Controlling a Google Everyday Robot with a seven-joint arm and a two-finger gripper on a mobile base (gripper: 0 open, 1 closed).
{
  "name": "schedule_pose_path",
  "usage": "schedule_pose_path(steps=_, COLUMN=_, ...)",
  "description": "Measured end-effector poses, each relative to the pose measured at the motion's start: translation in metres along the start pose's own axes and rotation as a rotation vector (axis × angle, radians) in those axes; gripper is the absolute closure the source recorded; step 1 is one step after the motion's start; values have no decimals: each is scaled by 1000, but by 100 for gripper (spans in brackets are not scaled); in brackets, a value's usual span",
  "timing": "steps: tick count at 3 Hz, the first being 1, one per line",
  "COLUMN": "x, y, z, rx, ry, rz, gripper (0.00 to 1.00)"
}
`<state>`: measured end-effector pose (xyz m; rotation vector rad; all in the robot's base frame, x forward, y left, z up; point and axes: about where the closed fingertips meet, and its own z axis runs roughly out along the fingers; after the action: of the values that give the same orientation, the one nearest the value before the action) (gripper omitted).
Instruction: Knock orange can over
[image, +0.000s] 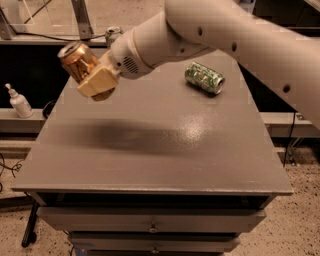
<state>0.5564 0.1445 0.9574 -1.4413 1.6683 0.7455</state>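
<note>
The orange can (76, 59), shiny copper with a silver top, is off the grey table (150, 145) and tilted with its top toward the upper left. My gripper (94, 80), with tan fingers (98, 85), is shut around the can's lower part and holds it in the air above the table's far left area. The white arm reaches in from the upper right.
A green patterned can (204, 77) lies on its side at the table's far right. A white-and-green can (113, 34) stands at the back edge, partly behind the arm. A white pump bottle (19, 101) stands on a ledge to the left. Drawers sit below the table's front edge.
</note>
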Motion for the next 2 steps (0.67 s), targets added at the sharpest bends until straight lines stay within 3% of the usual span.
schedule_pose_path(steps=1, x=18, y=-16, z=-7, rx=9, ry=223, rz=-58, gripper=100)
schedule_pose_path(steps=2, x=59, y=-25, z=-11, rx=-7, ry=486, rz=-118, gripper=100)
